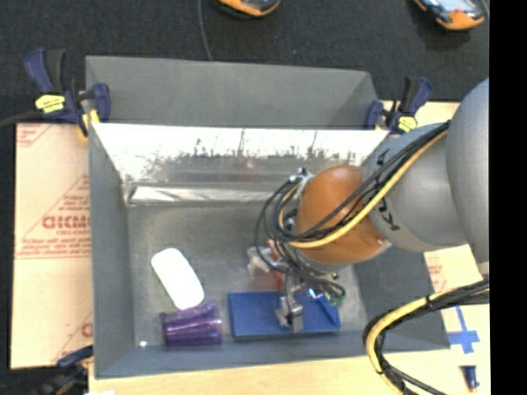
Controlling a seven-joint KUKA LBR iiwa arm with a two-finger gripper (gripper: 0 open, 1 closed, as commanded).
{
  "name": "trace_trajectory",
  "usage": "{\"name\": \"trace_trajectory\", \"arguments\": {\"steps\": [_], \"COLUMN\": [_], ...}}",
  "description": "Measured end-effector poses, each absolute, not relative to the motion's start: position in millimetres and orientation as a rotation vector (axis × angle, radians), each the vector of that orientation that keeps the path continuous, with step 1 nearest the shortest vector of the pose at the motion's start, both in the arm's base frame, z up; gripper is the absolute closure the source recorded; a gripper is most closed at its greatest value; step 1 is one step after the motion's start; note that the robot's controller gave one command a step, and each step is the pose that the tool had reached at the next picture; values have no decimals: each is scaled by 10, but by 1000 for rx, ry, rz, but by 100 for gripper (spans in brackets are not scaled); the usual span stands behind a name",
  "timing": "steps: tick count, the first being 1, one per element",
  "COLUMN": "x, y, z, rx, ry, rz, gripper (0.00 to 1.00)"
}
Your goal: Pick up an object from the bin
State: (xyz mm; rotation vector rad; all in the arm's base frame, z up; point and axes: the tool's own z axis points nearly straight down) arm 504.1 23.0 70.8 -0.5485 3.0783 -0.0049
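One hand (290,314) hangs over blue block (249,315) in grey bin (111,220).

Clear floor (198,225) abv white oval (177,276)

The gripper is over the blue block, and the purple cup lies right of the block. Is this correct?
No. The camera view shows the purple cup left of the blue block, not right. The gripper is over the block.

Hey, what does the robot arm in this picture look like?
A thick, rounded grey arm with dark lettering, an orange dome-shaped wrist cover, black and yellow cables looped around it, and a small metal tool at the tip.
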Motion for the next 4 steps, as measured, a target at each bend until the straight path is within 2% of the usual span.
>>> {"name": "trace_trajectory", "arguments": {"steps": [1,2,3,4], "x": [5017,5012,4988,5010], "y": [313,313,306,301], "z": [739,756,1165,1457], "rx": [-170,-171,-172,-170], "ry": [3105,3106,3116,3106], "rz": [-2,-2,-3,-4], "gripper": [100,100,100,100]}}
